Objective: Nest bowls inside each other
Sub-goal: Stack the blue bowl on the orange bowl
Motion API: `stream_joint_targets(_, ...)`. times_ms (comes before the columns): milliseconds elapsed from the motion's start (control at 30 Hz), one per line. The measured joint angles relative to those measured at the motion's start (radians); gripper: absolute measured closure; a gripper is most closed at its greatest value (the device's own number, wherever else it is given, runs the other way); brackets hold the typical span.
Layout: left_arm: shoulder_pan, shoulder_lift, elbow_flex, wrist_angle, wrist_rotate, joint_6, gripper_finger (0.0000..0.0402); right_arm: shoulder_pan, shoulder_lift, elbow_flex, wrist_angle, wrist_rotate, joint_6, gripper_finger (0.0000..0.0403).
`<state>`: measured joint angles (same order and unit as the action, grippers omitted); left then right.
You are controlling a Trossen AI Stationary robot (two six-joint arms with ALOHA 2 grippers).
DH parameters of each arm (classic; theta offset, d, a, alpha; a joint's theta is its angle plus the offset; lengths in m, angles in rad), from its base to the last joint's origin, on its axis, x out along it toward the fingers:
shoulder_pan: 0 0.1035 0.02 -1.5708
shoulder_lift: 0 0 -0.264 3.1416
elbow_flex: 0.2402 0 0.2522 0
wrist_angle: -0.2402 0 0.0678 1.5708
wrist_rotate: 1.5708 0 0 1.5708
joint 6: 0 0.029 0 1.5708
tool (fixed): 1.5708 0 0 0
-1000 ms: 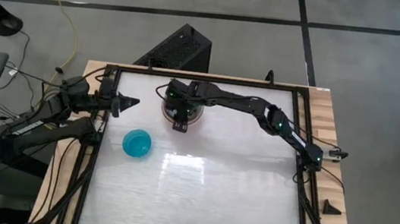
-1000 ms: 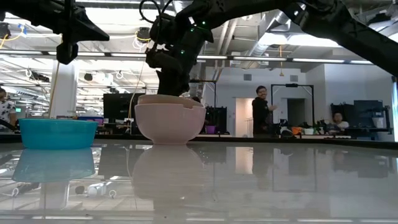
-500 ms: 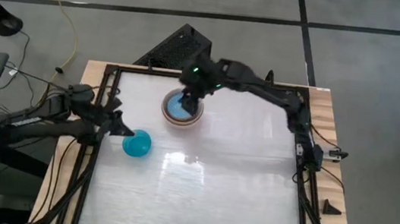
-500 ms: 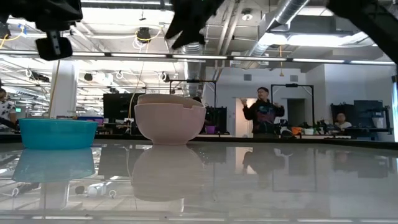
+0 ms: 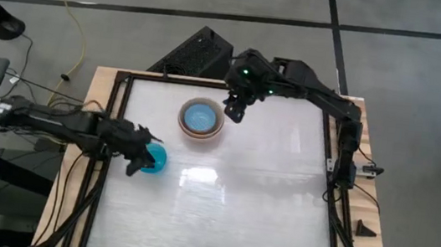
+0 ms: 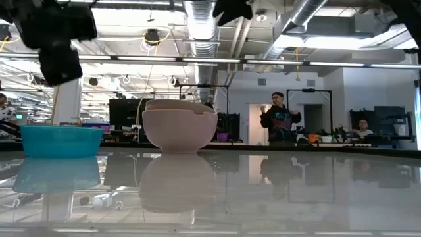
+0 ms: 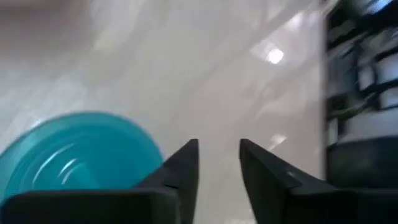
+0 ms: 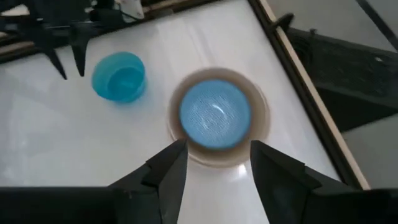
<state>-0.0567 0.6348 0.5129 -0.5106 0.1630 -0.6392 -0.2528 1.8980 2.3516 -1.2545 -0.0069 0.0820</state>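
A stack of bowls (image 5: 201, 119) stands at the table's far middle. Its outer bowl is pale pink (image 6: 179, 131), a beige rim shows just inside it, and a bright blue bowl (image 8: 215, 114) lies on top. A second blue bowl (image 5: 156, 158) stands alone on its base near the left edge. My left gripper (image 7: 219, 152) is open, above this loose bowl's near-left side; no finger touches its rim. My right gripper (image 8: 217, 155) is open and holds nothing. It hangs high above the table, just right of the stack (image 5: 234, 113).
A black frame rail (image 5: 330, 154) runs around the white tabletop. A black box (image 5: 199, 53) sits on the floor beyond the far edge. The table's middle, right and near parts are bare. People stand in the room behind (image 6: 279, 118).
My right gripper has risen off the stack and drawn back toward the table's far right, leaving a blue bowl nested on top. My left gripper has swung from the far left edge toward the near side and come part way down above the loose blue bowl.
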Motion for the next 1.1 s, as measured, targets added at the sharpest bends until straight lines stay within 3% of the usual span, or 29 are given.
stream_joint_targets(133,-0.038,0.152,0.000,0.005,-0.025,0.008,0.0249,0.021,-0.025,0.000,-0.067,0.055,0.023,0.0200)
stream_joint_targets(267,-0.043,0.287,0.000,0.005,-0.043,-0.003,0.0229,0.053,-0.040,0.000,-0.176,0.113,0.061,0.0203)
stream_joint_targets(500,-0.044,0.498,0.000,0.056,-0.047,-0.019,0.0236,0.150,-0.060,0.000,-0.292,0.225,0.131,0.0203)
stream_joint_targets(600,-0.044,0.544,0.000,0.121,-0.044,-0.027,0.0244,0.199,-0.087,0.000,-0.279,0.249,0.163,0.0203)
stream_joint_targets(733,-0.044,0.565,0.000,0.185,-0.050,-0.036,0.0267,0.265,-0.159,-0.036,-0.273,0.384,0.235,0.0203)
stream_joint_targets(833,-0.044,0.562,0.000,0.192,-0.065,-0.040,0.0305,0.310,-0.270,-0.188,-0.173,0.441,0.303,0.0203)
stream_joint_targets(900,-0.044,0.554,0.000,0.193,-0.065,-0.035,0.0343,0.338,-0.366,-0.368,-0.032,0.449,0.338,0.0203)
stream_joint_targets(967,-0.044,0.540,0.000,0.201,-0.072,-0.030,0.0381,0.362,-0.470,-0.591,0.180,0.446,0.368,0.0203)
stream_joint_targets(1100,-0.044,0.489,0.008,0.243,-0.073,-0.043,0.0395,0.392,-0.641,-1.057,0.676,0.355,0.462,0.0203)
